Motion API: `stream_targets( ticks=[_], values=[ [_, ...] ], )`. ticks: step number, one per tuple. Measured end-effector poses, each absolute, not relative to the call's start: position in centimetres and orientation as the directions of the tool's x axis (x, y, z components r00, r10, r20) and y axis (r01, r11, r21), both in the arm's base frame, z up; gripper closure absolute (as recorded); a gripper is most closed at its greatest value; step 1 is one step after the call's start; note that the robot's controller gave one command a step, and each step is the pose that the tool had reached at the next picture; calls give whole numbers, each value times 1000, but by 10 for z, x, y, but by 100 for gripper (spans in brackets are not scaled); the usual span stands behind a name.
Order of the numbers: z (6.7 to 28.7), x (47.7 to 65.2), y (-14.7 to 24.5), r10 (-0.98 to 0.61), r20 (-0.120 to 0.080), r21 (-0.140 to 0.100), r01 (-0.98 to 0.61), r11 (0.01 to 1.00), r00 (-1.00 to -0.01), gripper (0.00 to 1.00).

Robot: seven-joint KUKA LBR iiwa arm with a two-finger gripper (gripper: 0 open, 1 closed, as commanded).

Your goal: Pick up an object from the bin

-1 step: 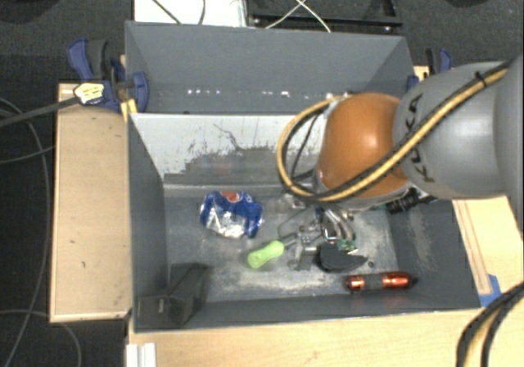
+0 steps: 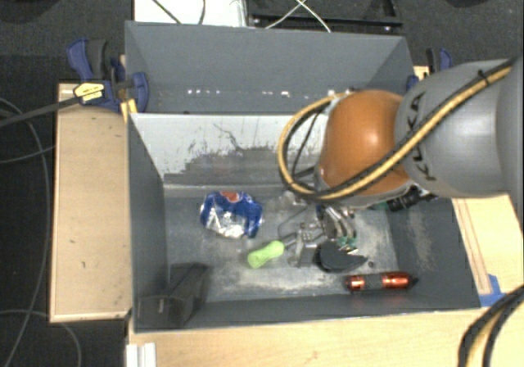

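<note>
Camera view from above: the arm enters from the right, and its orange cover (image 2: 364, 142), ringed by a black-and-yellow cable (image 2: 288, 140), hangs over the right half of the grey metal bin (image 2: 147, 193). Below the cover, the gripper (image 2: 307, 246) is low over the bin floor, right of centre. Whether it is open or closed cannot be told from this angle, and no thing can be seen held in it. Two things lie closest to it. A small green cylinder (image 2: 266, 255) lies on its side just to the left. A black flat piece (image 2: 337, 260) lies just to the right, partly under the gripper body. Further left, well apart from the gripper, rests a crumpled blue-and-white wrapper (image 2: 232, 215). Near the front wall, to the right, lies a copper-coloured cylinder pair (image 2: 379, 281), end to end. A black block (image 2: 178, 292) sits in the front left corner.
</note>
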State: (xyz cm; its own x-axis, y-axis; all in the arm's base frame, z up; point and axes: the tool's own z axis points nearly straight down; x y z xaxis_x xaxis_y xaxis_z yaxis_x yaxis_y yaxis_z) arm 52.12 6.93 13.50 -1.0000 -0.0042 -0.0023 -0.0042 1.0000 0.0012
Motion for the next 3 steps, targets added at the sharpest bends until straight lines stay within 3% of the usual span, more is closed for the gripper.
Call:
stream_targets(
  ticks=[1,2,3],
  values=[
    [70,557,-10,-171,2,1,-171,985,-985,0],
    [70,546,-16,-40,-3,2,-40,999,-999,0],
    [71,560,36,-349,-3,2,-349,937,-937,0]
  ],
)
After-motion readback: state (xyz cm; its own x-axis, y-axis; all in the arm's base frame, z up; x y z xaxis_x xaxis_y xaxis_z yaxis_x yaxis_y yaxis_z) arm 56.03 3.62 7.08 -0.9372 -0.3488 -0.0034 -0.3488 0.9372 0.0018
